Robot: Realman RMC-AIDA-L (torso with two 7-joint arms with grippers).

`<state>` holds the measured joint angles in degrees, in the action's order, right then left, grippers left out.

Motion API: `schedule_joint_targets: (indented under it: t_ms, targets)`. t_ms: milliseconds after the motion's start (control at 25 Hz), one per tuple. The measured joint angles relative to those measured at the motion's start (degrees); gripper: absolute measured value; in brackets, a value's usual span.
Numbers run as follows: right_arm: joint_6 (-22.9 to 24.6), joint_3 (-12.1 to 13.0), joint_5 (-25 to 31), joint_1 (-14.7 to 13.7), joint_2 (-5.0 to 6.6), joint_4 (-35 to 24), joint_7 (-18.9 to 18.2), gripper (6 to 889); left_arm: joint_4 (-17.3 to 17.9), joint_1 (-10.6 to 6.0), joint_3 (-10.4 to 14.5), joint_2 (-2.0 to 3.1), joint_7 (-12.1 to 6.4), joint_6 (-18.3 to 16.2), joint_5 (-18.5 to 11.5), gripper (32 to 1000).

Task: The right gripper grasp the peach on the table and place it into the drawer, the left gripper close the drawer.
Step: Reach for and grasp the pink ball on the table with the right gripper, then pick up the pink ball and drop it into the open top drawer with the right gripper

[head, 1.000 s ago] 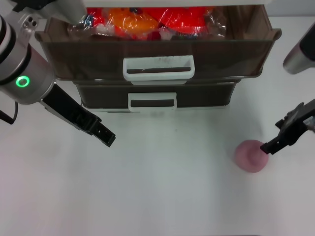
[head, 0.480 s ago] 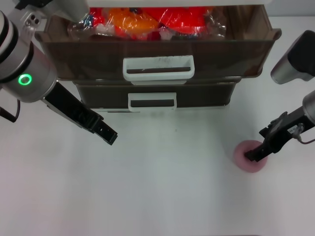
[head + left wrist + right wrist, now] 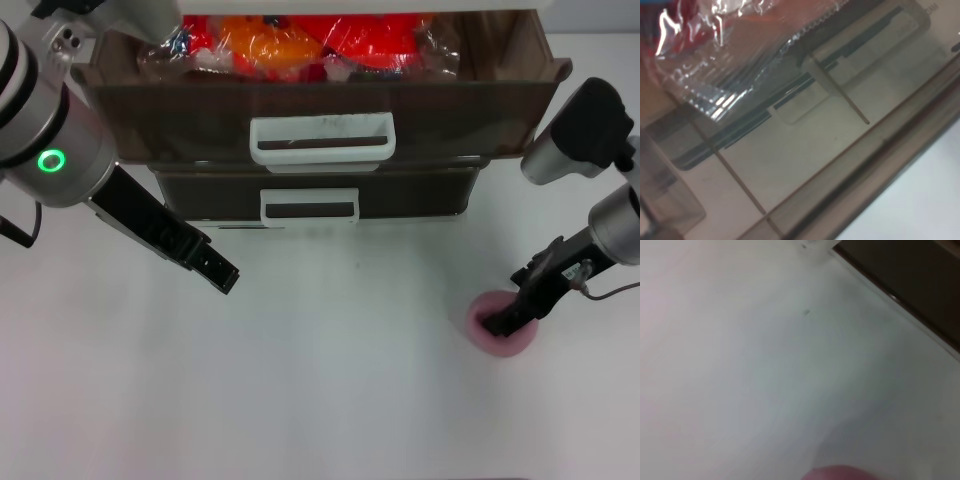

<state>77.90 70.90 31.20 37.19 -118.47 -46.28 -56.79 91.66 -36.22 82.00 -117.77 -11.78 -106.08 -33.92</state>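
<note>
Pink against the white table (image 3: 330, 400), the peach (image 3: 502, 338) sits at the lower right of the head view, and my right gripper (image 3: 497, 323) has come down onto it since a second ago, when its tip only hung at the fruit's right edge. Now the black fingers sit over the top of the peach, touching or nearly so; I cannot tell whether they are spread or closed. The peach has also slid slightly leftward across those frames, so I judge the tip has nudged it and a firm grasp is not yet made. My left gripper (image 3: 215, 272) has barely shifted and hangs above the table at the left centre, below the cabinet, its fingers spread wide open.

By my count: one peach, two grippers, two drawers in sight. The drawer (image 3: 320, 105) with the wide white handle (image 3: 322, 139) stands pulled out along the top of the frame, already carrying several red and orange packets (image 3: 300, 42) I cannot number. Beneath it the smaller drawer (image 3: 310, 195) is pushed in
</note>
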Motion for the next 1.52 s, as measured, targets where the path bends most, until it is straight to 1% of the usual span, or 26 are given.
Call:
schedule_joint_targets:
  t_ms: [320, 480, 880, 1080, 1520]
  targets:
    - [-0.1, 0.3, 0.0, 0.0, -0.01, 0.1, 0.0, 806, 0.0, 0.0, 0.0, 0.0, 0.0, 0.0, 0.0, 884]
    - [-0.2, 0.3, 0.0, 0.0, -0.01, 0.1, 0.2, 703, 0.0, 0.01, 0.0, 0.08, 0.0, 0.0, 0.0, 884]
    - [-0.2, 0.3, 0.1, 0.0, -0.01, 0.0, -0.1, 441, 0.0, 0.01, 0.0, 0.09, 0.0, 0.0, 0.0, 884]
    - [-0.2, 0.3, 0.1, -0.1, -0.01, -0.2, -0.1, 210, 0.0, 0.01, 0.0, 0.09, 0.0, 0.0, 0.0, 884]
    - [-0.2, 0.3, 0.1, -0.2, -0.01, -0.4, -0.1, 109, 0.0, 0.01, 0.0, 0.18, 0.0, 0.0, 0.0, 884]
